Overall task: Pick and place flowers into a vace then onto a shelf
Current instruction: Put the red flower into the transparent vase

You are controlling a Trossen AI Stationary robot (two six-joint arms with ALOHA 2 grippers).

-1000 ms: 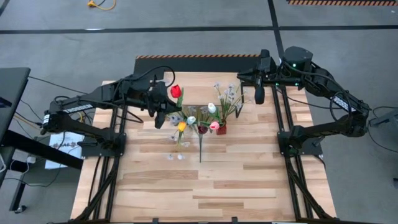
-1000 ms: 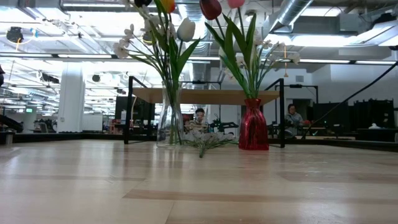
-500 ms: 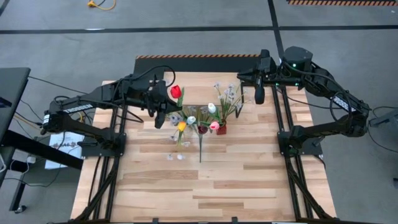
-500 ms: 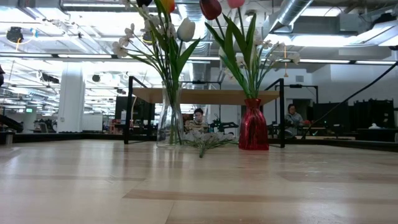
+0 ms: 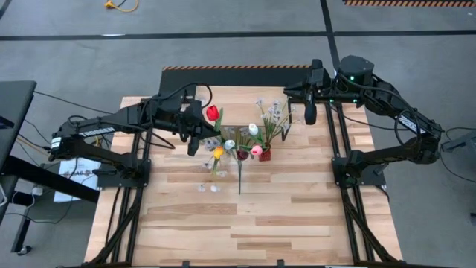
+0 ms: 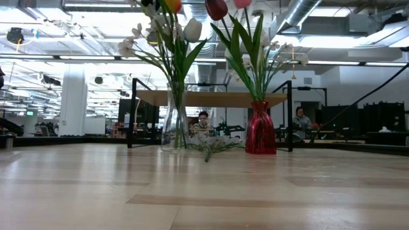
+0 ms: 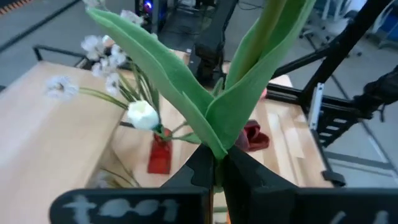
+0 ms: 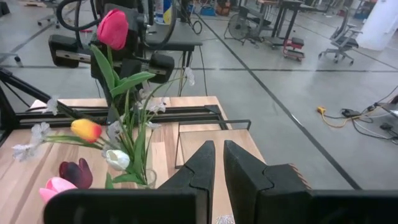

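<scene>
My left gripper [image 5: 196, 137] is shut on a red tulip [image 5: 213, 113] above the clear glass vase [image 6: 174, 128]. That vase holds an orange-yellow tulip [image 8: 86, 130], a white tulip [image 6: 192, 29] and white sprays. The red vase [image 6: 260, 128] stands to its right with pink and dark red tulips and sprays. One spray [image 5: 239, 176] lies flat on the table in front of the vases. The light-wood shelf [image 6: 211, 98] stands on black legs behind them. My right gripper [image 5: 309, 113] waits shut over the table's far right part. My left gripper pinches the red tulip's green stem [image 7: 216, 163] between its two fingers, just below where the leaves [image 7: 186, 81] branch off. The fingers come level from the table's left, across the stem. The tulip stands upright, bloom up. Its lower end drops among the glass vase's flowers, hidden there.
Black frame posts [image 5: 336, 141] stand at the table's left and right sides. The near half of the plank tabletop [image 5: 245, 223] holds nothing. People sit in the room behind the table [image 6: 299, 118].
My left gripper has moved a little toward the table's right and near side with the red tulip, closer over the glass vase. The sprays in that vase have shifted slightly.
</scene>
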